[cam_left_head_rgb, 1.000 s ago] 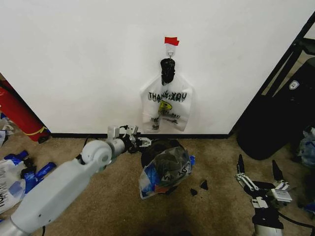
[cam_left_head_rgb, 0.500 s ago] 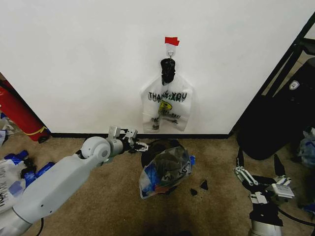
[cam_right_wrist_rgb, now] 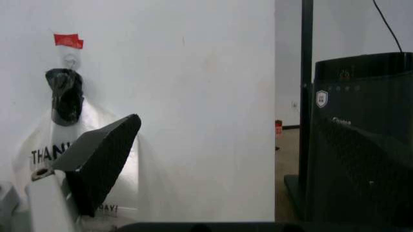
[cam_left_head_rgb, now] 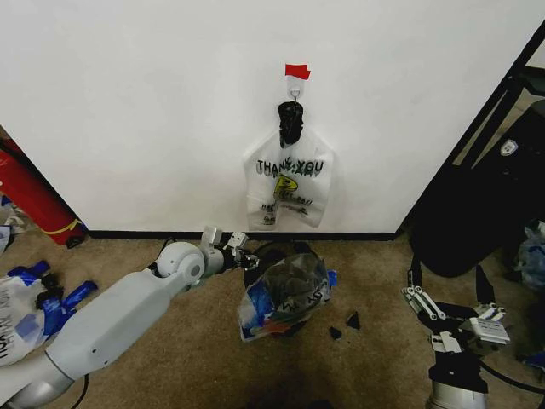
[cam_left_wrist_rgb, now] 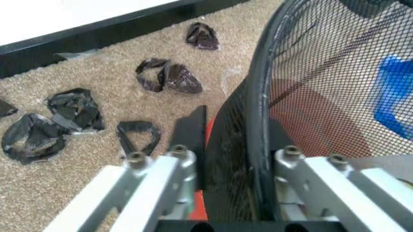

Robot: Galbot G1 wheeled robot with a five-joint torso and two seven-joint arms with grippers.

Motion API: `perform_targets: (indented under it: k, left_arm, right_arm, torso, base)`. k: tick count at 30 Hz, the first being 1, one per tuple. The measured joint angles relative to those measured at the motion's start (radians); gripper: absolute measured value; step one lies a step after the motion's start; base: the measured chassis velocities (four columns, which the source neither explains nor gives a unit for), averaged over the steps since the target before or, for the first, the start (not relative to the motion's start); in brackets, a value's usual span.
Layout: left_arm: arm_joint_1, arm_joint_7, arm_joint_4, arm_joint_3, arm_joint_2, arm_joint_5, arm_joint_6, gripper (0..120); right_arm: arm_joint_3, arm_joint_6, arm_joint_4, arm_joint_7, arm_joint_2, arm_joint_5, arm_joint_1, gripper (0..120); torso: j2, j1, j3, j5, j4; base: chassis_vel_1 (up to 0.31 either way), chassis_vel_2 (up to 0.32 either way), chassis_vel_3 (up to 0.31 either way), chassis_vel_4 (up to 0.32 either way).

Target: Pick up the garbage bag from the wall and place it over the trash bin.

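At centre frame the bag (cam_left_head_rgb: pixel 285 294) lies crumpled on the bin (cam_left_head_rgb: pixel 271 256), not yet spread over its rim, while the left gripper (cam_left_wrist_rgb: pixel 227 159) straddles the mesh wall, fingers closing, and the right gripper (cam_left_head_rgb: pixel 451 300) idles open lower right.

Pale grey rounded left arm (cam_left_head_rgb: pixel 111 319) ends in a silver claw (cam_left_head_rgb: pixel 243 256) with black fingertips and visible screws.

Left gripper (cam_left_wrist_rgb: pixel 235 157) closing, one finger either side of the trash bin (cam_left_wrist_rgb: pixel 310 72) rim; black mesh wall between them. Red base visible through mesh. Blue plastic (cam_left_wrist_rgb: pixel 395 89) inside. Black scraps (cam_left_wrist_rgb: pixel 169 77) on tan carpet (cam_left_wrist_rgb: pixel 77 169), black baseboard (cam_left_wrist_rgb: pixel 96 38) beyond.
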Motion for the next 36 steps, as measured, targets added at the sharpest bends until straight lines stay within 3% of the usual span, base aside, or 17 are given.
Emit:
perform_targets:
  k: [5, 11, 16, 19, 22, 23, 27, 36]
  left_arm:
    - [0.006, -0.032, -0.023, -0.001, -0.001, -0.008, 0.002, 0]
    - [0.010, -0.077, -0.048, -0.009, 0.004, -0.035, 0.005, 0]
    - [0.030, -0.195, -0.094, -0.059, 0.007, -0.130, 0.005, 0]
    - [0.083, -0.401, -0.166, -0.147, 0.005, -0.295, -0.001, 0]
    - [0.107, -0.459, -0.190, -0.176, 0.004, -0.341, -0.009, 0]
    - [0.196, -0.641, -0.270, -0.258, -0.003, -0.447, -0.047, 0]
    - [0.296, -0.797, -0.350, -0.319, -0.012, -0.455, -0.124, 0]
    - [0.436, -0.898, -0.442, -0.351, -0.045, -0.307, -0.262, 0]
  right_arm:
    - [0.002, 0.000, -0.004, 0.006, -0.001, 0.006, 0.004, 100]
    - [0.001, 0.000, -0.008, 0.012, -0.002, 0.006, 0.007, 100]
    - [0.001, -0.001, -0.013, 0.016, -0.003, 0.006, 0.007, 100]
    - [-0.005, -0.008, -0.016, 0.020, -0.005, 0.006, 0.010, 100]
    - [-0.008, -0.012, -0.016, 0.021, -0.005, 0.005, 0.012, 100]
    - [-0.018, -0.024, -0.018, 0.026, -0.007, 0.003, 0.016, 100]
    - [-0.032, -0.042, -0.021, 0.032, -0.009, -0.008, 0.026, 100]
    - [-0.054, -0.068, -0.027, 0.038, -0.009, -0.034, 0.040, 100]
  torso:
    - [0.000, 0.000, 0.000, 0.0000, -0.0001]
    - [0.000, 0.000, 0.000, -0.0003, -0.0003]
    - [0.000, 0.000, 0.000, -0.0003, -0.0003]
    - [0.000, 0.000, 0.000, -0.0001, 0.0000]
    - [0.000, 0.000, 0.000, 0.0000, -0.0001]
    - [0.000, 0.000, 0.000, -0.0002, -0.0001]
    - [0.000, 0.000, 0.000, -0.0001, 0.0001]
    - [0.000, 0.000, 0.000, -0.0001, 0.0000]
  base:
    - [0.000, 0.000, 0.000, 0.000]
    - [0.000, 0.000, 0.000, 0.000]
    - [0.000, 0.000, 0.000, 0.000]
    - [0.000, 0.000, 0.000, 0.000]
    - [0.000, 0.000, 0.000, 0.000]
    - [0.000, 0.000, 0.000, 0.000]
    - [0.000, 0.000, 0.000, 0.000]
    - [0.000, 0.000, 0.000, 0.000]
